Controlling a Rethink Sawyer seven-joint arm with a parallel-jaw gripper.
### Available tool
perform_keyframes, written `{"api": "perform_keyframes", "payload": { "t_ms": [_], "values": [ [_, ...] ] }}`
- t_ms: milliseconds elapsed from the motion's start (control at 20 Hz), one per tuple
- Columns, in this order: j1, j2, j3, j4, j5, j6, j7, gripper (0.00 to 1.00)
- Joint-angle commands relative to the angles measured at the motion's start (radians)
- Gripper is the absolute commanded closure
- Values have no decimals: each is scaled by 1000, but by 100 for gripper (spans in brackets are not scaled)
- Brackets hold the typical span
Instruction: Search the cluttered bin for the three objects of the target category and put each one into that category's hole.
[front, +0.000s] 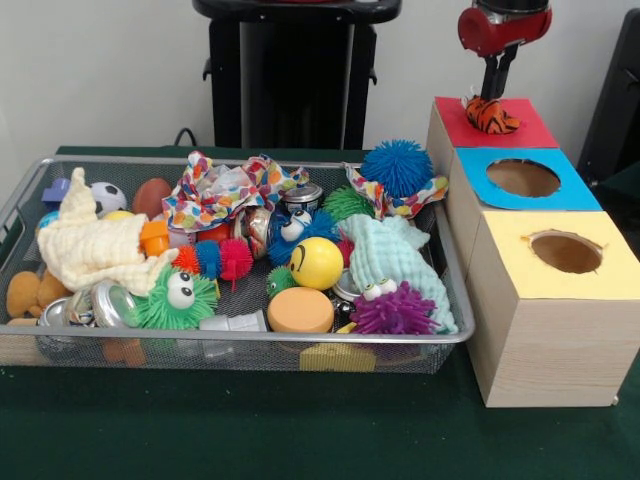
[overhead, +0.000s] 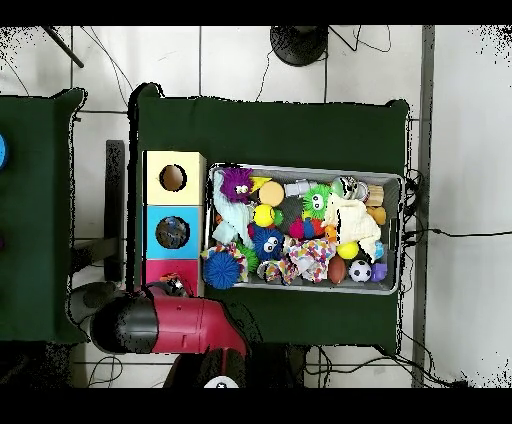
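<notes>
The gripper hangs over the red-topped box and its narrow fingers are closed on an orange toy with black stripes, which sits on the red top just where the hole should be. Beside it stand the blue-topped box and the yellow-topped box, each with an open round hole. The wire mesh bin lies next to the boxes on the green table, full of clutter: a yellow smiley ball, a blue spiky ball, a purple spiky toy with eyes, a green spiky toy with eyes and a cream cloth near the bin's left edge.
</notes>
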Motion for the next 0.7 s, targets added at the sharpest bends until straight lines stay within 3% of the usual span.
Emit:
{"api": "perform_keyframes", "payload": {
  "t_ms": [50, 400, 700],
  "values": [
    [-2, 46, 28, 14, -27, -26, 213, 100],
    [-35, 27, 55, 11, -27, -68, 186, 100],
    [-88, 97, 106, -13, -53, -197, 157, 100]
  ]
}}
